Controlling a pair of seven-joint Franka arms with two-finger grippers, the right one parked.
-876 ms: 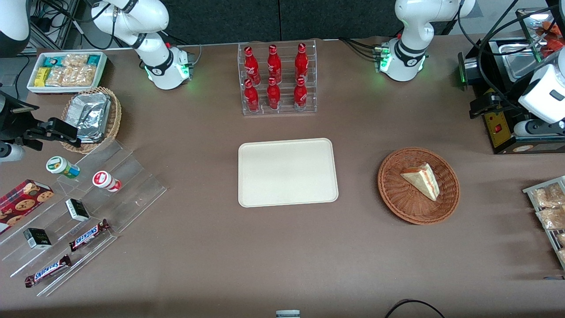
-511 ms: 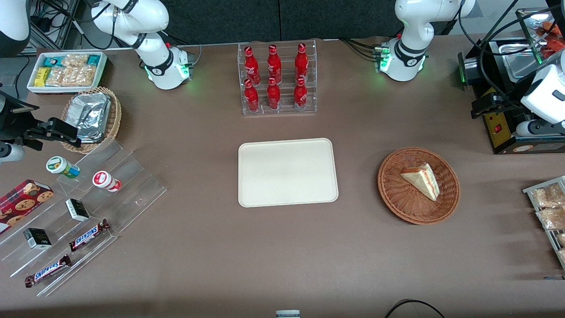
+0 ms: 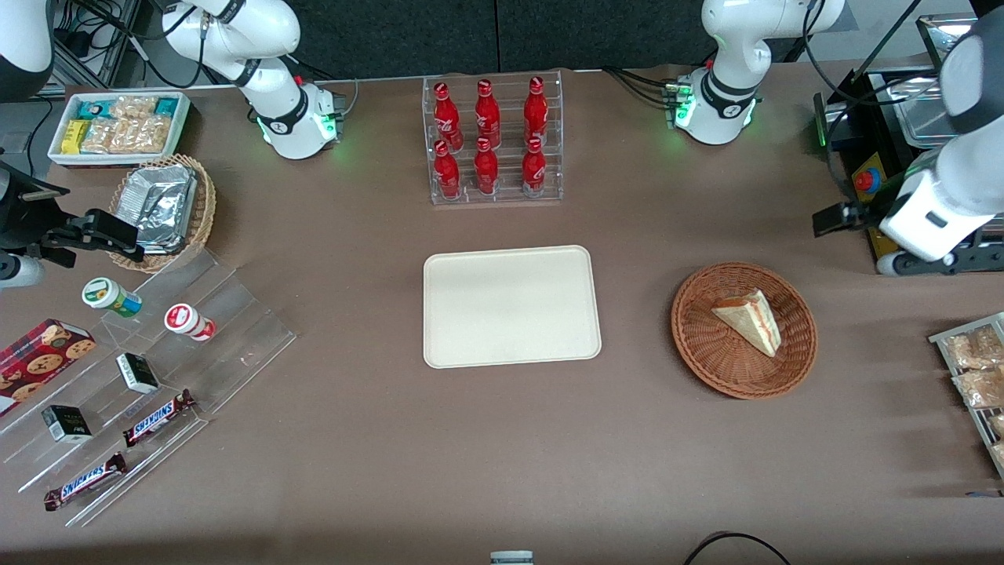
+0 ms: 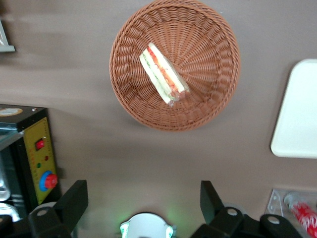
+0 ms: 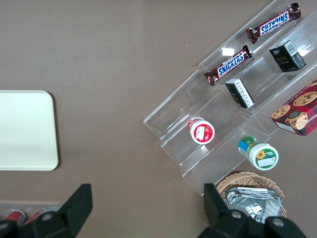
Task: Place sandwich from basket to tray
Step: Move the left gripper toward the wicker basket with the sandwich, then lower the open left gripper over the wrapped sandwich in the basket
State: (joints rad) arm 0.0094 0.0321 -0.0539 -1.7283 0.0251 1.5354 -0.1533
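My tool (image 4: 143, 208) is up in the air over the worktop (image 3: 502, 439), toward the working arm's end, farther from the front camera than the basket (image 3: 743, 329). Fingers (image 4: 74, 201) are spread wide, nothing between them. In the front view the tool sits near the black control box (image 3: 871, 196), well apart from the basket.

Sandwich (image 3: 749, 320) is in the basket, lying on its side, cut edge with the red-orange filling showing. It looks wrapped in clear film in the wrist view, though I can't be sure. Nothing touches it but the basket.

Tray (image 3: 511, 306) lies flat on the worktop beside the basket, toward the parked arm's end, with bare worktop between the two. Nothing on it.

Other stuff:
- clear rack of red bottles (image 3: 490, 141), farther from the front camera than the tray
- clear stepped stand (image 3: 157, 377) at the parked arm's end, carrying chocolate bars (image 3: 157, 417), small dark boxes (image 3: 137, 373) and two small tubs (image 3: 188, 322)
- tan basket with foil packets (image 3: 161, 208) and a white bin of snacks (image 3: 118, 125) farther from the front camera than that stand
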